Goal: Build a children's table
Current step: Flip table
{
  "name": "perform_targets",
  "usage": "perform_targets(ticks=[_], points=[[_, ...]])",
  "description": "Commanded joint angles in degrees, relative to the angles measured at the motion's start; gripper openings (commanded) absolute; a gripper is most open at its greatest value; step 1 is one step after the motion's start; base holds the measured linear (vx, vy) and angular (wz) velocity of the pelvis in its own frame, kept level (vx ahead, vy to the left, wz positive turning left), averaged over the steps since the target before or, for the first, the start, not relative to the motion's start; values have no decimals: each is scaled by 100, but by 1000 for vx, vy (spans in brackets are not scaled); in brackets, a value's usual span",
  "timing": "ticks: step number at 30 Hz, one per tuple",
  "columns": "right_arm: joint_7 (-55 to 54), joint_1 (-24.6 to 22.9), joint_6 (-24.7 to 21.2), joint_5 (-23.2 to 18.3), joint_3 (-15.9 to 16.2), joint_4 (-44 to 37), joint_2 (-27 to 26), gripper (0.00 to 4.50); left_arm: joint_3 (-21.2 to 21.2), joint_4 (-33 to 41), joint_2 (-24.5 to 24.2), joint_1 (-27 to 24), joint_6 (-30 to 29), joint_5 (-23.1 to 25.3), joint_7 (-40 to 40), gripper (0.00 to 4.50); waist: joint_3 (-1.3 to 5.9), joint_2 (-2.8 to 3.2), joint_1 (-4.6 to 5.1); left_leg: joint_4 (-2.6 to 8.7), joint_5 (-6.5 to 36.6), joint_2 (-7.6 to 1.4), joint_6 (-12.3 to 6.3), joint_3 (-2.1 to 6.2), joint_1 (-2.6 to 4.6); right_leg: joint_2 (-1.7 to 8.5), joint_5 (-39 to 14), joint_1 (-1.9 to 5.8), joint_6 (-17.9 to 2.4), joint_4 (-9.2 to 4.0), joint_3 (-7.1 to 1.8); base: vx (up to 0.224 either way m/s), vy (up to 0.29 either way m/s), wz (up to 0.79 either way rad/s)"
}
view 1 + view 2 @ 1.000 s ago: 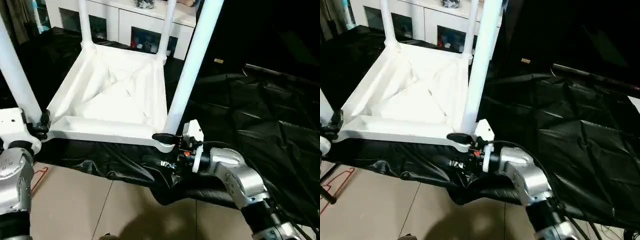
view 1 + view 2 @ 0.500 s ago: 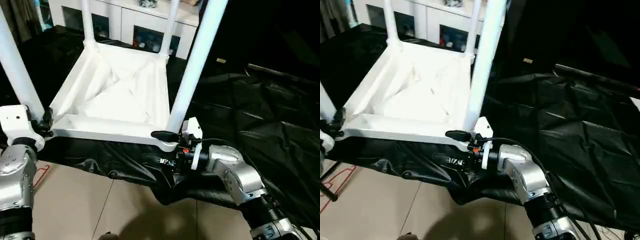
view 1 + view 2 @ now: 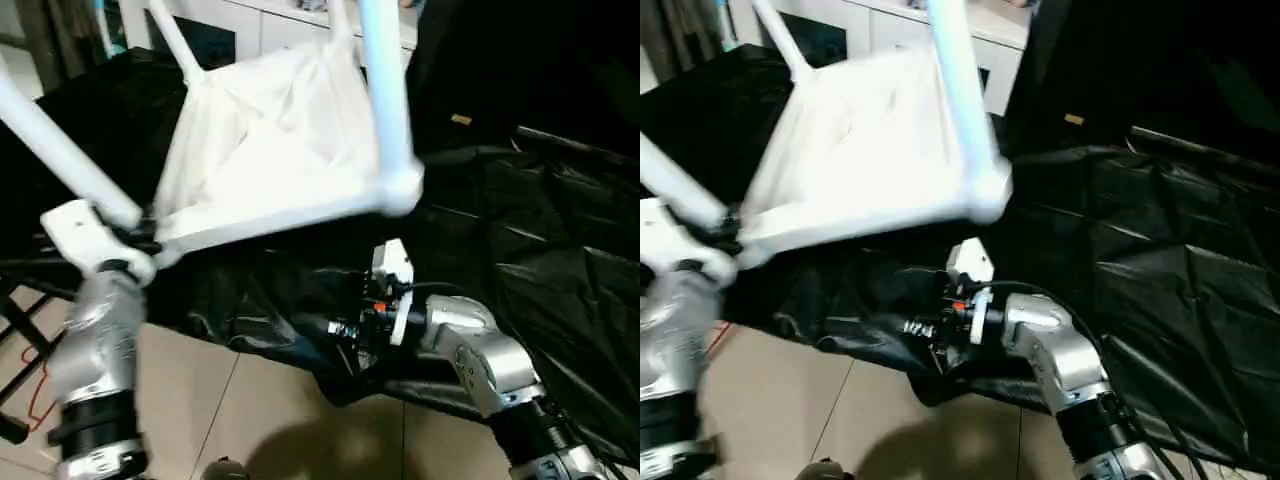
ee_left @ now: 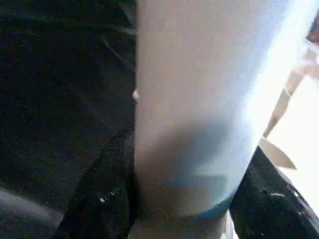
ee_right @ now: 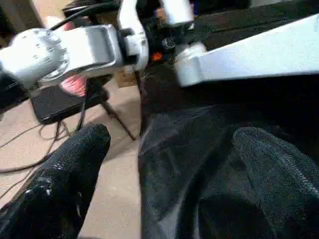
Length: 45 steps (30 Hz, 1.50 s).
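black sheeting (image 3: 520,230) covers the raised work surface under the upturned children's table (image 3: 270,150). left gripper (image 3: 135,240) clamps a leg (image 3: 60,150) near its socket; right gripper (image 3: 350,335) hangs spread wide, empty, below the table's near corner. light, stiff, slick plastic; best gripped low on legs.

A crinkled black plastic sheet (image 3: 520,230) covers the raised work surface and spills over its near edge above the beige tiled floor (image 3: 250,420), on which what may be a black stand's legs (image 3: 15,330) rest at the left.
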State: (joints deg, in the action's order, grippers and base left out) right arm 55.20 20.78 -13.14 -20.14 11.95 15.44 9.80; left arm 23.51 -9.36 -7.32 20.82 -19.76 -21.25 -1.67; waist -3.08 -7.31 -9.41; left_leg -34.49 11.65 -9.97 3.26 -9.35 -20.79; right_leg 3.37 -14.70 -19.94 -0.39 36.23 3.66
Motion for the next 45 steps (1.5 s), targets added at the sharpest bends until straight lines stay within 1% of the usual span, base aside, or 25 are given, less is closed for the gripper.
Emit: perform_targets(ticks=[1, 2, 4, 6, 10, 11, 14, 16, 18, 19, 21, 22, 24, 25, 26, 28, 29, 32, 33, 34, 36, 37, 39, 44, 45], points=[[-926, 327, 49, 141, -504, 571, -155, 450, -382, 129, 283, 147, -297, -242, -117, 218, 323, 150, 50, 451, 56, -401, 87, 136, 146, 583, 940, 148, -1191, -306, -321, 0, 0, 0], [-926, 327, 49, 141, -504, 571, -155, 450, -382, 129, 283, 147, -297, -242, -117, 217, 328, 153, 54, 451, 67, -400, 121, 129, 157, 575, 898, 137, -1201, -305, -318, 0, 0, 0], [-1221, 507, -77, -29, -739, 823, -349, 450, -574, 222, 394, 192, -543, -276, -126, 216, 326, 160, 50, 448, 101, -401, 172, 117, 161, 563, 917, 138, -1166, -303, -323, 0, 0, 0], [-1255, 558, -199, -263, -877, 818, -472, 450, -658, 220, 436, 216, -627, -264, -106, 216, 334, 151, 42, 440, 88, -404, 131, 107, 152, 569, 1031, 153, -1123, -293, -325, 0, 0, 0], [-1687, 888, -476, -723, -1339, 1175, -778, 450, -818, 209, 593, 288, -728, -210, -117, 216, 361, 167, 38, 420, -158, -403, 54, 105, 159, 560, 1301, 155, -1136, -265, -310, 0, 0, 0], [-1737, 979, -502, -826, -1450, 1297, -839, 450, -848, 224, 629, 296, -740, -203, -125, 216, 353, 167, 47, 422, -226, -397, 46, 100, 140, 555, 1392, 159, -1153, -258, -313, 0, 0, 0], [-1975, 1352, -559, -1243, -1980, 1787, -1068, 450, -983, 304, 729, 292, -834, -197, -147, 216, 347, 182, 83, 454, -31, -403, 86, 109, 106, 570, 1186, 187, -1121, -280, -302, 0, 0, 0], [-2272, 1530, -507, -1248, -2196, 2076, -1108, 450, -1025, 349, 764, 270, -873, -187, -141, 216, 318, 179, 128, 484, 286, -412, 123, 101, 105, 589, 816, 168, -1118, -317, -310, 0, 0, 0], [-2428, 1621, -487, -1264, -2278, 2232, -1112, 450, -1034, 361, 777, 263, -890, -188, -130, 216, 284, 199, 166, 543, 736, -431, 282, 112, 122, 605, 54, 142, -1058, -391, -302, -60, -8, 0], [-2565, 1685, -488, -1251, -2320, 2353, -1104, 450, -1040, 370, 785, 256, -896, -185, -123, 216, 254, 192, 181, 573, 1143, -441, 386, 116, 140, 617, -583, 108, -981, -455, -311, -82, -2, -1], [-2703, 1793, -452, -1250, -2395, 2546, -1103, 450, -1037, 390, 808, 250, -918, -178, -117, 216, 222, 205, 221, 610, 1700, -437, 573, 153, 122, 644, -1679, 60, -723, -558, -311, -93, 1, -4], [-2733, 1851, -439, -1260, -2441, 2634, -1108, 450, -1034, 403, 823, 245, -931, -168, -113, 216, 224, 186, 244, 610, 1816, -427, 615, 165, 108, 650, -1968, 41, -604, -591, -311, -87, -1, -7], [-2819, 1941, -549, -1347, -2551, 2768, -1114, 450, -1006, 408, 852, 235, -911, -134, -58, 216, 229, 146, 270, 609, 1797, -427, 607, 174, 82, 666, -2099, 35, -523, -607, -315, -75, -5, -8], [-2823, 1961, -575, -1359, -2569, 2802, -1114, 450, -979, 402, 859, 240, -904, -127, -43, 216, 243, 154, 279, 594, 1675, -416, 558, 166, 63, 660, -2081, 11, -468, -612, -316, -60, -8, -7], [-2816, 1965, -587, -1365, -2575, 2810, -1117, 450, -949, 396, 865, 246, -893, -117, -21, 216, 248, 121, 281, 588, 1596, -415, 531, 156, 61, 653, -2010, 3, -461, -613, -318, 0, 0, 0], [-2767, 1887, -660, -1282, -2472, 2703, -1099, 450, -903, 396, 859, 246, -878, -98, -2, 216, 249, 118, 265, 573, 1439, -416, 464, 129, 77, 640, -1814, -31, -492, -597, -326, 0, 0, 0], [-2734, 1818, -739, -1235, -2395, 2617, -1074, 450, -899, 396, 843, 238, -852, -68, 16, 216, 262, 114, 240, 554, 1254, -411, 407, 103, 86, 620, -1531, -40, -533, -575, -330, 0, 0, 0], [-2676, 1623, -998, -1152, -2243, 2349, -972, 450, -903, 436, 829, 197, -838, -24, 7, 216, 303, 84, 197, 544, 734, -399, 268, 79, 42, 576, -621, 18, -632, -476, -317, 20, -2, 1], [-2692, 1571, -1066, -1156, -2239, 2273, -950, 450, -903, 450, 829, 186, -844, -25, 0, 216, 342, 81, 188, 505, 351, -391, 187, 72, 26, 561, -39, 45, -689, -396, -307, 0, 0, 0], [-2693, 1525, -1103, -1171, -2256, 2212, -926, 450, -919, 474, 822, 169, -852, -26, -27, 216, 354, 84, 170, 480, 136, -378, 124, 66, 26, 548, 264, 50, -716, -369, -301, 0, 0, 0], [-2658, 1503, -1136, -1258, -2333, 2188, -916, 450, -957, 521, 811, 134, -879, -31, -84, 216, 404, 88, 121, 405, -517, -349, -145, 34, 21, 496, 1407, 50, -886, -264, -280, 0, 0, 0], [-2571, 1577, -1075, -1349, -2428, 2274, -940, 450, -1006, 567, 808, 93, -929, -43, -155, 216, 391, 80, 121, 400, -523, -345, -193, 25, 13, 492, 1480, 42, -927, -263, -278, 0, 0, 0], [-2504, 1676, -1031, -1437, -2524, 2363, -981, 450, -1053, 614, 809, 45, -967, -44, -198, 216, 368, 108, 131, 426, -147, -373, -221, 23, 5, 523, 1152, 50, -1029, -297, -278, 0, 0, 0], [-2596, 2020, -834, -1566, -2783, 2729, -1104, 450, -1113, 667, 811, -12, -1034, -54, -252, 216, 334, 125, 139, 461, 284, -398, -23, 15, 33, 550, 408, 24, -1015, -358, -289, 0, 0, 0], [-2575, 2157, -763, -1606, -2857, 2882, -1151, 450, -1139, 704, 812, -40, -1069, -55, -275, 216, 331, 93, 136, 470, 353, -400, 32, 17, 38, 543, 255, 24, -973, -374, -285, 0, 0, 0]])
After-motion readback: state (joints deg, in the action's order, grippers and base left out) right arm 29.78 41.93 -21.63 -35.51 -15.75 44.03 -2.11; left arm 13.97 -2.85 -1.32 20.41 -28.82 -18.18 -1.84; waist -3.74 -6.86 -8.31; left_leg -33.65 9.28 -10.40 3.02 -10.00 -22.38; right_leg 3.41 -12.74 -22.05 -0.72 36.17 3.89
